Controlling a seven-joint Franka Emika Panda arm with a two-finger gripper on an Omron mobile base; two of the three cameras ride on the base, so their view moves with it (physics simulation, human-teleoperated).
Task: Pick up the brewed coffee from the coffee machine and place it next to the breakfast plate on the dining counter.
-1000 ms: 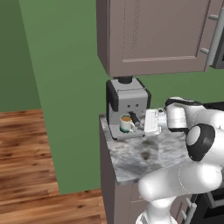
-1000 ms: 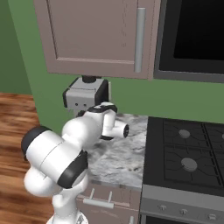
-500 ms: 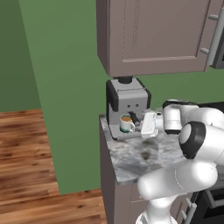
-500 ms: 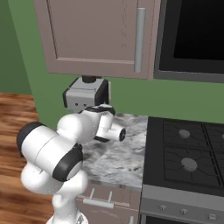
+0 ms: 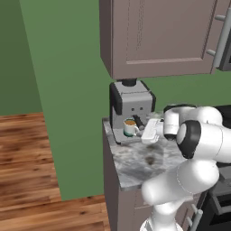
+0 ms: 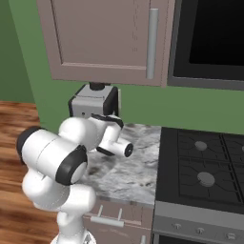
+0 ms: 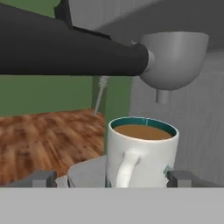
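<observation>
The brewed coffee (image 7: pixel 142 153), a white mug with brown coffee, stands on the drip tray under the portafilter spout (image 7: pixel 173 57) of the coffee machine (image 5: pixel 133 108). Its handle faces the hand camera. In the left base view the brewed coffee (image 5: pixel 130 127) sits at the machine's front, with my gripper (image 5: pixel 143 132) just to its right, pointing at it. My gripper (image 7: pixel 113 179) is open, one fingertip (image 7: pixel 43 178) to the left and the other on the right close by the mug's side. The black portafilter handle (image 7: pixel 74 48) runs above. The coffee machine (image 6: pixel 94 102) stands behind my arm.
The machine stands on a small marbled top on cabinets (image 5: pixel 140 164). A wall cabinet (image 5: pixel 158 36) hangs low over it. A black stove (image 6: pixel 205 167) adjoins on the right. The green wall (image 5: pixel 67 90) and wooden floor (image 5: pixel 22 158) lie to the left.
The hand has crept a little closer to the mug and the elbow has swung slightly. The mug has not moved.
</observation>
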